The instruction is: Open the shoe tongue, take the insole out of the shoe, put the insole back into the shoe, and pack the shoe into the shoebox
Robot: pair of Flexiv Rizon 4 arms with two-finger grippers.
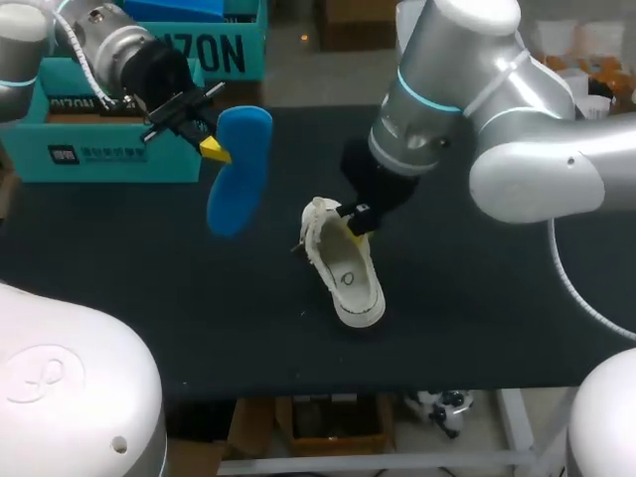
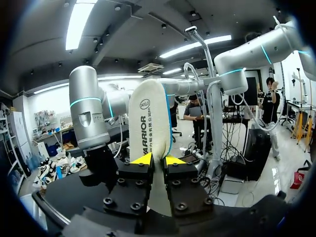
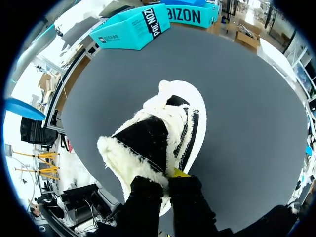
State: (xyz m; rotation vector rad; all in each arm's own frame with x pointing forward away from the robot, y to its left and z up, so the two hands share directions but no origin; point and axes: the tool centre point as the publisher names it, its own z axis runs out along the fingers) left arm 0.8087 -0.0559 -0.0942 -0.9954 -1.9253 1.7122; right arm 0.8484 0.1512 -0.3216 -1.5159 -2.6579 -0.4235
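On the near half of the bench [image 1: 149, 298] lies the white shoe [image 1: 348, 283], heel toward the near edge, with its fleecy shoe tongue [image 3: 148, 140] pinched in the right jaws. At ten o'clock from it, the left jaws clamp the blue insole [image 1: 238, 169], held clear of the bench. Farther back, also at ten o'clock, sits the teal shoebox [image 1: 99, 154].
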